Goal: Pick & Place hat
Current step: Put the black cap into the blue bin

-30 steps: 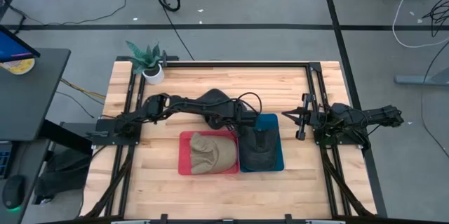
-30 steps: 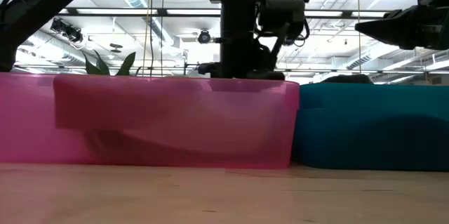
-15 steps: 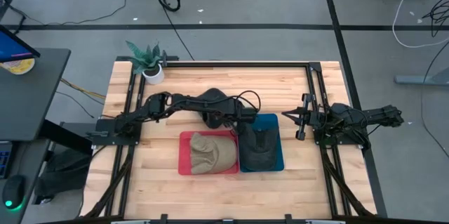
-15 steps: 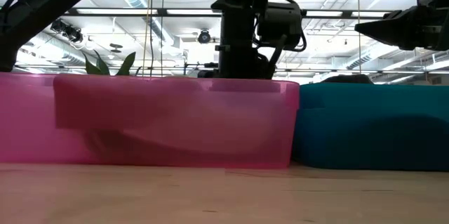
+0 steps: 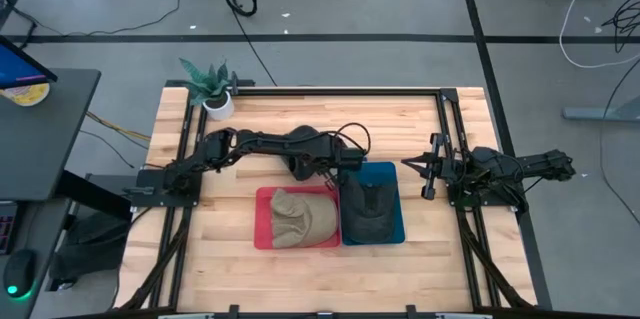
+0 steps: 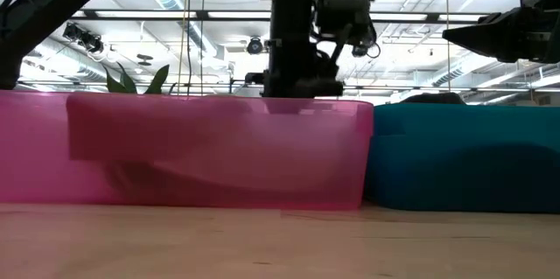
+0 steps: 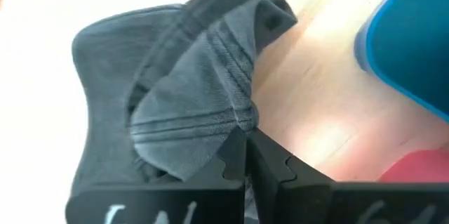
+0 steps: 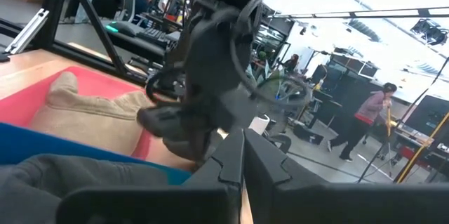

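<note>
A dark grey hat (image 7: 175, 104) lies bunched on the wood table (image 7: 309, 104), just beyond the far rims of two bins. My left gripper (image 5: 334, 177) is shut on it; in the low view the red bin's wall hides the fingertips of my left gripper (image 6: 297, 87). A tan hat (image 5: 300, 217) lies in the red bin (image 5: 262, 241). Another dark hat (image 5: 370, 214) lies in the blue bin (image 5: 399, 231). My right gripper (image 5: 420, 166) hangs shut and empty above the table, to the right of the blue bin. My left gripper pinches a raised, stitched fold of the grey hat (image 7: 235, 127) between its two fingers. The fingers point down, coming from above. The cloth bunches up around the fingertips. Whether the hat rests on the table or is off it, I cannot tell.
A potted plant (image 5: 212, 94) stands at the table's far left corner. Black frame rails (image 5: 440, 119) run along the far and side edges. Bare wood lies in front of the bins (image 5: 330, 269). People (image 8: 375, 112) move in the room beyond the table.
My left arm's wrist has shifted a little toward the table's far edge, staying low behind the red bin's far rim. My right arm has kept still.
</note>
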Robot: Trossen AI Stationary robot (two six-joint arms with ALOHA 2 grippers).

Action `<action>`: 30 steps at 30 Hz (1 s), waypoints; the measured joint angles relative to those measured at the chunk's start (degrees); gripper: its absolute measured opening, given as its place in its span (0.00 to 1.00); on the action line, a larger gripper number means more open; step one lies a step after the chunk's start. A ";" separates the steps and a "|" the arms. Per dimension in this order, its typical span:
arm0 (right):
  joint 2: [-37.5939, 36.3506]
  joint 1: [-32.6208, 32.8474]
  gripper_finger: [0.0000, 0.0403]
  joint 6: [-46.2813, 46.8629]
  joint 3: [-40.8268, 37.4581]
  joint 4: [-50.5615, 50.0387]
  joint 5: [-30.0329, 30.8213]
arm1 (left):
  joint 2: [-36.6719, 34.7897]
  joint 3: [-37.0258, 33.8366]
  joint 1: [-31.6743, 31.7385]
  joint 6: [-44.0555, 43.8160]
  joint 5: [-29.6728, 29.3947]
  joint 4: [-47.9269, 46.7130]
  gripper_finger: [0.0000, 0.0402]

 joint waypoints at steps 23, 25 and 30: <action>0.00 -0.01 0.03 -0.01 0.00 0.01 -0.02 | -21.18 0.02 0.11 6.64 -6.17 -0.33 0.01; 0.00 0.00 0.03 -0.02 0.00 0.01 -0.02 | -22.47 0.02 0.00 7.81 -5.26 -0.19 0.01; 0.00 0.00 0.03 -0.02 0.00 0.01 -0.03 | -25.87 0.02 -0.36 10.09 -3.72 0.21 0.01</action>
